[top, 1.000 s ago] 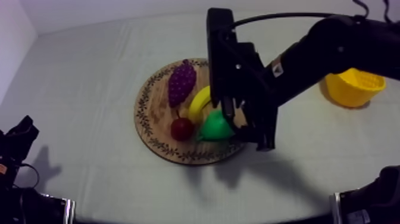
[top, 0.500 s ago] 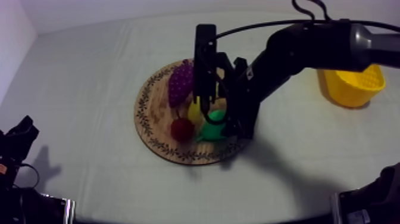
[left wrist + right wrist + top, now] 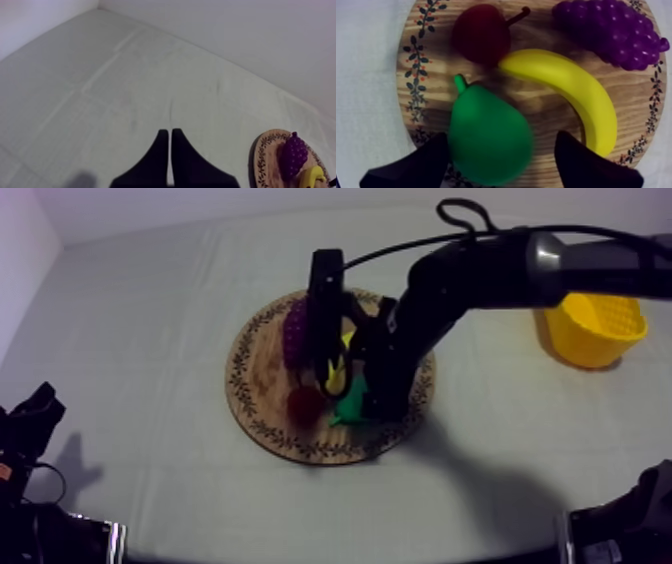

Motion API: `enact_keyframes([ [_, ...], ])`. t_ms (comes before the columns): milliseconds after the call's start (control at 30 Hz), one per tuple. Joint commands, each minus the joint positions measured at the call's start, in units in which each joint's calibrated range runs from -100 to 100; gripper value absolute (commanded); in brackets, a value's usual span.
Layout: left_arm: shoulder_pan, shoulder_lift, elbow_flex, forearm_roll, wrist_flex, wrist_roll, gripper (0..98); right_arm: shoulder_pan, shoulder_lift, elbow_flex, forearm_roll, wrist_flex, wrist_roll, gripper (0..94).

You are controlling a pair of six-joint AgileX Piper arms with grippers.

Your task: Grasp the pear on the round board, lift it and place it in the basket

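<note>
Grey-white cloth over the whole surface [image 3: 150,308], pale wall [image 3: 260,35] behind. Near the middle of the cloth, round wooden board [image 3: 258,378] with patterned rim.

On the board, read as a clock face from the top view: bunch of grapes [image 3: 297,333] at 11 o'clock, small red fruit [image 3: 304,404] at 7 o'clock, banana [image 3: 337,372] about the centre, pear [image 3: 353,404] at 5 o'clock. Green pear lying on the wood, stem end toward the small red fruit, just beside the banana. Out past 3 o'clock and well apart from the board, yellow basket [image 3: 590,328], upright near the far side of the cloth.

Right arm reaching in from 2 o'clock and bent down over the board. At its end, right claw [image 3: 502,137] open, low over the pear, gripping nothing. One black finger [image 3: 418,162] at each flank of the fruit. One at the pear's very edge, touching or not impossible to tell. Other one clearly apart from the pear, over the wood beside the banana's end.

Low at 8 o'clock from the board, left arm at rest. On it, left claw [image 3: 167,134] closed on nothing, both fingers pressed together in a narrow wedge above bare cloth, well apart from the board.
</note>
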Motion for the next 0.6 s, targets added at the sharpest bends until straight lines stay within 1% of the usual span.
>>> enact_keyframes([
  [0,-0.02,0.02,0.02,0.0,0.05,0.0,0.1,-0.05,0.75,-0.28,0.48,0.03,-0.43,58.1],
  [333,-0.02,0.02,0.02,0.0,0.05,0.0,0.1,0.14,3.82,-1.24,2.89,0.43,-1.45,57.1],
  [567,-0.02,0.02,0.02,0.0,0.05,0.0,0.1,0.27,5.24,-1.21,3.03,0.44,-0.9,55.6],
])
